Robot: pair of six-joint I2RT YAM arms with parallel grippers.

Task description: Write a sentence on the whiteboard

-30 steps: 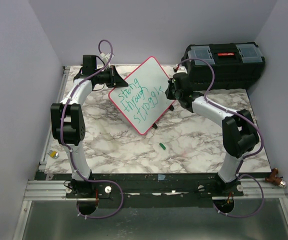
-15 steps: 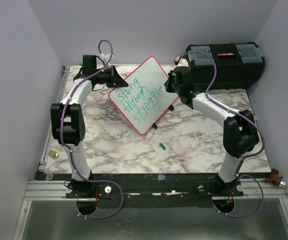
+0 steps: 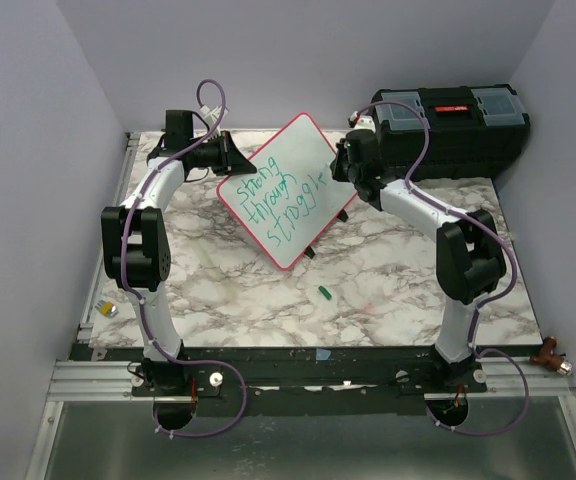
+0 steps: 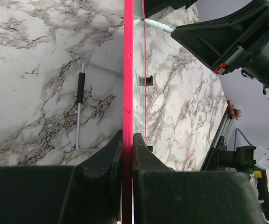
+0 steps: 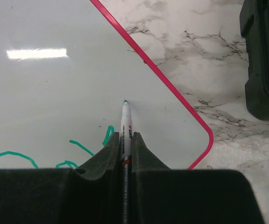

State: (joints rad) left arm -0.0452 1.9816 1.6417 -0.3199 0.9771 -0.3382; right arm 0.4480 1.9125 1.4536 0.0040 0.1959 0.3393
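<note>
Left end effector [image 4: 128, 137] clamped shut; right end effector [image 5: 125, 139] pinched closed.

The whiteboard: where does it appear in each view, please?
Top external: the whiteboard sits at the centre, turned like a diamond.
Left wrist: edge-on, a pink-red line down the middle, pinched by the left gripper.
Right wrist: its white face fills the upper left.
Shared landmark: the marble table.

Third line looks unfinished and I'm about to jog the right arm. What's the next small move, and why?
Probably ease the marker tip onto the whiteboard just past the last green stroke of the sentence and start the next letter: the last word seems cut short, bare board lies before the corner, and the left gripper clamps the frame.
</note>
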